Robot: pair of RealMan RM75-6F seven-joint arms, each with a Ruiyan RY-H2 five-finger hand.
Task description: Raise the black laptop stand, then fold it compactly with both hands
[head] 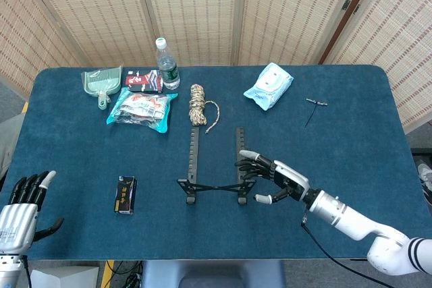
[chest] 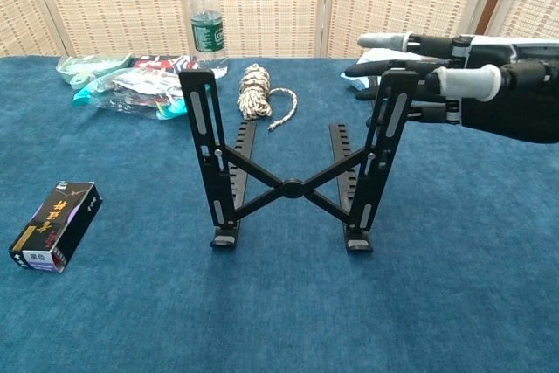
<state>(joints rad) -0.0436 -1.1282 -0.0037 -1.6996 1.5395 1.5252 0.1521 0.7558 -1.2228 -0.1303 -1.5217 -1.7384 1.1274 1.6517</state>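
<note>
Now black laptop stand (chest: 292, 160) raised at worktop (head: 351, 133) centre, both uprights up, cross-brace between, feet on blue cloth. Right robot hand (chest: 454, 85) at top of stand's right upright, fingers (chest: 393, 40) extended and apart, touching upright; firm grip cannot be told. Left robot hand (head: 20, 208) near front-left worktop corner, well apart from stand, fingers spread, holding nothing. Small black box (chest: 54, 225) left of stand. Rope coil (head: 197, 104) and water bottle (head: 166, 64) behind stand.
</note>
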